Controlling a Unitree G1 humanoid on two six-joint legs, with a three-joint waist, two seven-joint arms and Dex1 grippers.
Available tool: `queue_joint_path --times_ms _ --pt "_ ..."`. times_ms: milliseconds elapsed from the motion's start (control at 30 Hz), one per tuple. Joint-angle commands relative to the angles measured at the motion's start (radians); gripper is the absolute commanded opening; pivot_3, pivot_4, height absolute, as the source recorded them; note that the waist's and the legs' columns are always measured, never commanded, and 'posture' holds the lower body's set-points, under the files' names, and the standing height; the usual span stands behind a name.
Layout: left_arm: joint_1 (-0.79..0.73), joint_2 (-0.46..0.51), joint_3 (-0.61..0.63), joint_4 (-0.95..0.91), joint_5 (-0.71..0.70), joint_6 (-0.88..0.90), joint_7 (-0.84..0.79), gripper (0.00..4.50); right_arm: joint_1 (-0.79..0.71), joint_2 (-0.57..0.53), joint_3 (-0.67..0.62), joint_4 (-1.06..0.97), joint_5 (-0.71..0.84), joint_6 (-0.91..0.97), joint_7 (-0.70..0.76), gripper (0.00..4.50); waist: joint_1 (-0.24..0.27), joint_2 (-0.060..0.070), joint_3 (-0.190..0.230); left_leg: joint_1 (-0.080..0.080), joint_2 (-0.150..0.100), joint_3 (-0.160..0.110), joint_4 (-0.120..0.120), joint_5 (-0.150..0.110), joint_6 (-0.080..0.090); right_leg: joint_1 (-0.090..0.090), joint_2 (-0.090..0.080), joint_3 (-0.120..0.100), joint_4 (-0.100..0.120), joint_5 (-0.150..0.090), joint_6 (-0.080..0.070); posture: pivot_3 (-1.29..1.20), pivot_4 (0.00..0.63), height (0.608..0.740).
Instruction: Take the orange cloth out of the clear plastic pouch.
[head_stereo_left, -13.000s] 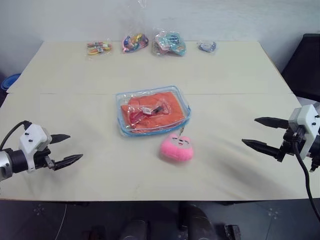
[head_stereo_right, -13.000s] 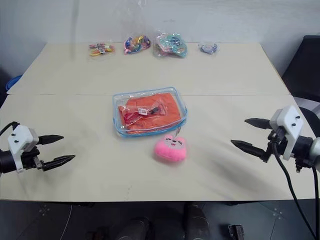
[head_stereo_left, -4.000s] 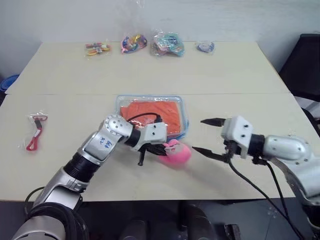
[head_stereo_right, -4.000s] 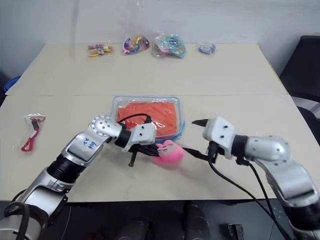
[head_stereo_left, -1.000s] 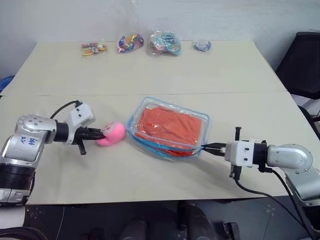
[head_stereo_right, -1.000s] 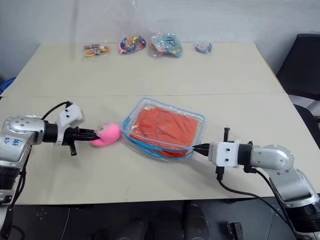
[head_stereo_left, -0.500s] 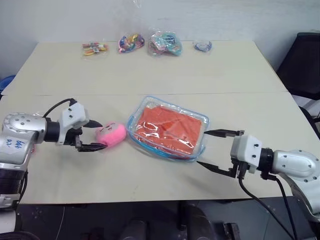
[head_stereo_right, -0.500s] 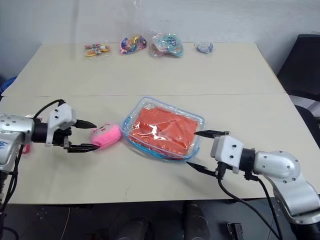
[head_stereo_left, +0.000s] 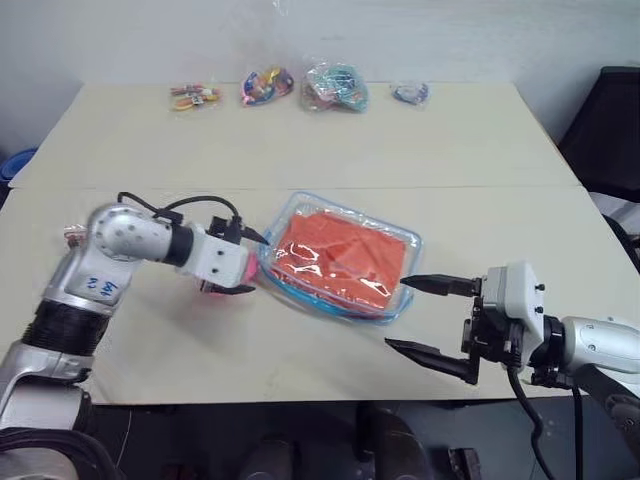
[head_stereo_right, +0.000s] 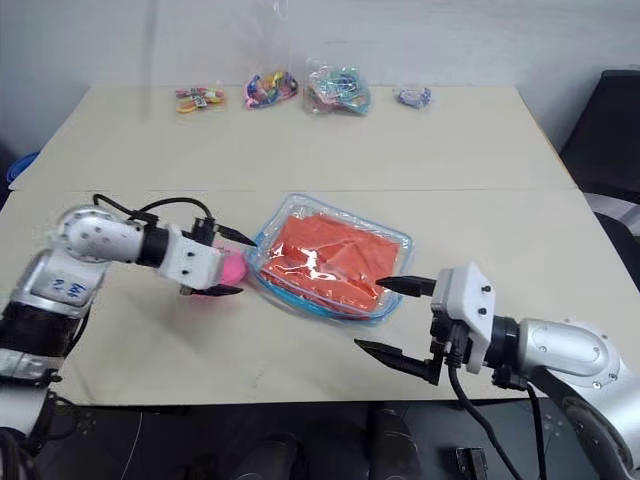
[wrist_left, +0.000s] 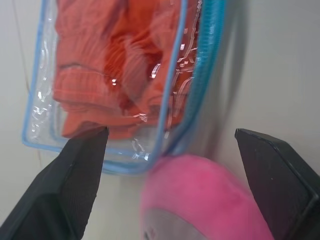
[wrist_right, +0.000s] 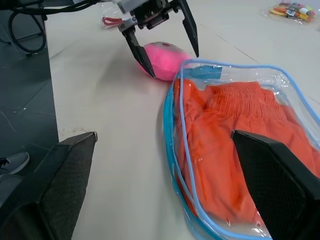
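Observation:
The clear plastic pouch (head_stereo_left: 392, 300) with light blue trim lies flat mid-table, and the orange cloth (head_stereo_left: 335, 255) is folded inside it. A pink plush heart (head_stereo_right: 232, 268) rests against the pouch's left end. My left gripper (head_stereo_left: 248, 264) is open, its black fingers (wrist_right: 189, 31) standing on either side of the heart and pointing at the pouch's blue zipper edge (wrist_left: 202, 75). My right gripper (head_stereo_left: 398, 314) is open too, hovering just off the pouch's near right corner, apart from it. In the right wrist view the cloth (wrist_right: 235, 130) shows through the plastic.
Several small clear bags of colourful items (head_stereo_left: 267, 85) line the table's far edge. A black chair (head_stereo_left: 612, 130) stands past the right side. A blue object (head_stereo_left: 20, 160) sits on the floor to the left. The table's front edge runs close under my right gripper.
Both grippers have opened: the left let go of the pink heart, the right of the pouch's corner. The left hand rolled and moved right toward the pouch; the right drew back.

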Motion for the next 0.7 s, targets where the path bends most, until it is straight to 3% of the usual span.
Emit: queue_joint_path --times_ms 33,300,400,700 --pt "-0.068 -0.050 0.008 0.056 0.047 -0.071 0.103 4.29 0.009 -0.006 -0.024 -0.042 0.007 -0.002 -0.016 4.47 0.002 0.000 0.000 0.000 0.000 0.000 0.000 0.000 0.000 0.000 0.000 0.000 0.000 0.000 0.000 0.00 0.150 0.740" --pt "-0.082 -0.080 -0.013 0.129 0.062 -0.136 0.122 4.29 0.043 -0.007 -0.034 -0.045 -0.015 -0.019 -0.016 4.47 0.000 -0.001 0.000 0.001 -0.001 0.002 0.001 -0.001 0.003 0.000 -0.001 0.000 0.000 0.001 0.001 0.00 0.150 0.740" --pt "-0.081 -0.083 -0.011 0.136 0.047 -0.130 0.116 3.69 0.049 -0.007 -0.034 -0.040 -0.026 -0.029 -0.013 4.50 0.001 -0.001 0.000 0.001 -0.001 0.002 0.001 -0.001 0.003 0.001 -0.001 0.000 0.000 0.001 0.001 0.00 0.150 0.740" --pt "-0.056 -0.075 0.006 0.067 -0.055 -0.030 0.029 0.78 0.070 0.000 -0.030 -0.029 -0.067 -0.057 -0.002 4.50 0.001 -0.001 0.000 0.001 -0.001 0.002 0.001 -0.001 0.003 0.001 -0.001 0.000 0.000 0.001 0.001 0.00 0.150 0.740"
